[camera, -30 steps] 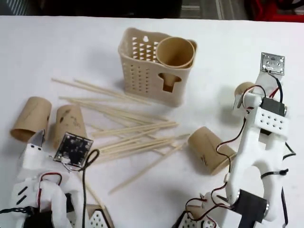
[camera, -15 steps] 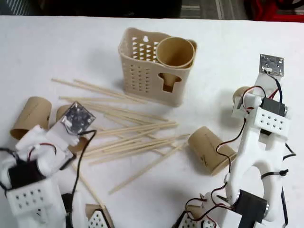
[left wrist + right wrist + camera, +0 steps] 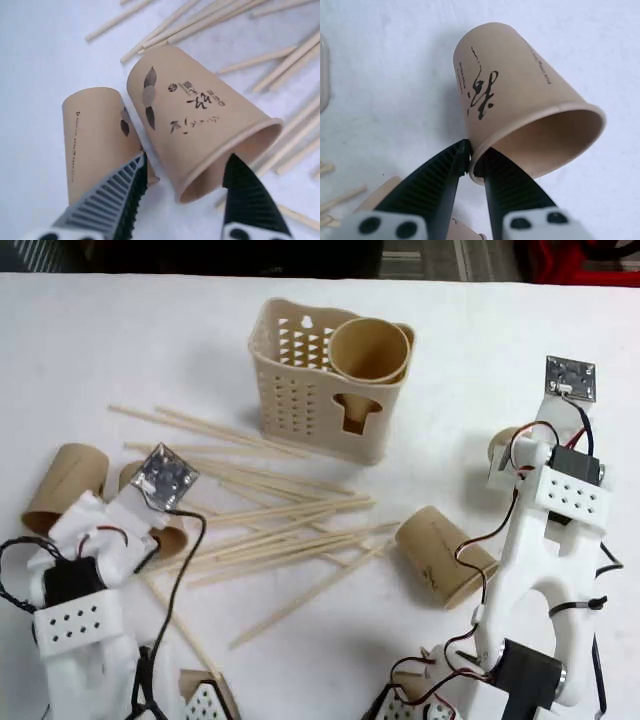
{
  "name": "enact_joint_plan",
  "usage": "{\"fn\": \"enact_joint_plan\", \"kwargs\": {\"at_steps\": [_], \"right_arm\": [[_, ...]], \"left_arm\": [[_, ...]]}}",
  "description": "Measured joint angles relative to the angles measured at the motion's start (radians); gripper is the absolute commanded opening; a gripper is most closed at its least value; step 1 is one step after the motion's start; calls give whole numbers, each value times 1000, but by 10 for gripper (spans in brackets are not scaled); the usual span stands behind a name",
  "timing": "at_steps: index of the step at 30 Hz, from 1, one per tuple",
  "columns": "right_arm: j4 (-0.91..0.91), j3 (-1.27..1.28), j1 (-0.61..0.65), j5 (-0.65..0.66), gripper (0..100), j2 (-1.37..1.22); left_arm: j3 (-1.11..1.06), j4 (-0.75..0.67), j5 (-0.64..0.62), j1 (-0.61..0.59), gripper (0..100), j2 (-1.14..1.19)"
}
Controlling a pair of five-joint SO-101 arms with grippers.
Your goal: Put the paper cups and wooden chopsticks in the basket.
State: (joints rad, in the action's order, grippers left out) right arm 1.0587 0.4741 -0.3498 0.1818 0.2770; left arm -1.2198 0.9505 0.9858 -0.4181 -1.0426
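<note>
**High view.** The basket [image 3: 300,405] stands upright on the white surface [image 3: 150,330], with a nested cup [image 3: 370,350] upright in one end. The chopsticks [image 3: 285,530] lie scattered on the surface beside the basket. A middle cup [image 3: 440,555] lies on its side at their end.

**Left wrist view.** The left pincer [image 3: 187,165], spread wide, straddles the mouth of the printed cup [image 3: 200,115]. This cup lies against a second cup [image 3: 95,135].

**Right wrist view.** The right pincer [image 3: 474,150] is closed on the rim of the right cup [image 3: 520,95], one finger inside and one outside.
</note>
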Motion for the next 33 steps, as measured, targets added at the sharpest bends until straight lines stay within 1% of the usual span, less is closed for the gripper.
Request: {"fn": "enact_joint_plan", "kwargs": {"at_steps": [3, 5, 8, 17, 22, 27, 33], "right_arm": [[0, 0, 0, 0, 19, 0], [0, 0, 0, 0, 19, 0], [0, 0, 0, 0, 19, 0], [0, 0, 0, 0, 19, 0], [0, 0, 0, 2, 19, 0], [0, 0, 0, 2, 19, 0], [0, 25, 0, 2, 19, 0]], "left_arm": [[-18, -12, -2, 34, 72, 0], [-18, -12, -28, 57, 28, 0], [26, 29, -91, 81, 23, 0], [339, 333, -216, 169, 22, 0], [549, 470, -295, 239, 22, 0], [760, 563, -388, 362, 22, 0], [925, 574, -494, 566, 22, 18]]}}
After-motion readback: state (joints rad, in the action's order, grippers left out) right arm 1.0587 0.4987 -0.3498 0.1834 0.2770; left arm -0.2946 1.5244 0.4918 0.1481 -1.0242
